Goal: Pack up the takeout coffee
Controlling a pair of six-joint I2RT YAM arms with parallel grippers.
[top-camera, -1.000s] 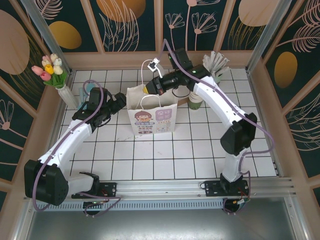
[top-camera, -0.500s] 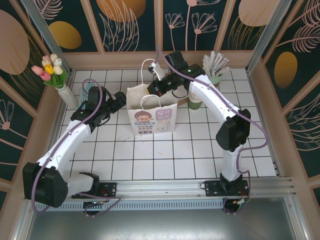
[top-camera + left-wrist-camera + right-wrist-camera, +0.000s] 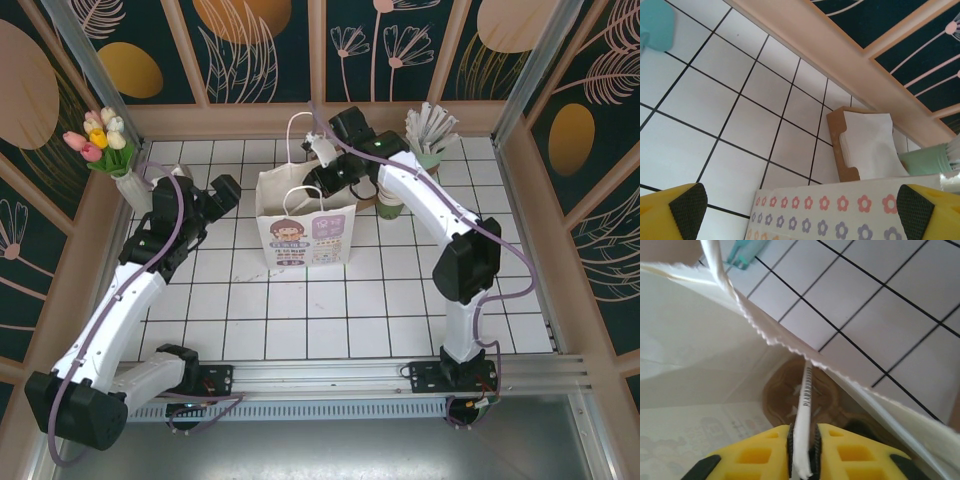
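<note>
L gripper wide open, pulled back from bag; R gripper holds a wrapped straw inside it, so packing prob. wrapping up

White square-tiled tabletop, dark grout, wooden surround. White paper carrier bag with cartoon print: upright, directly below right jaws, just right of left jaws. Wooden tray of white napkins: ahead of left jaws. Slim white vase of tulips: left of left jaws. Stack of cream-rimmed cups and mint green holder of white sticks: right of right jaws.
</note>
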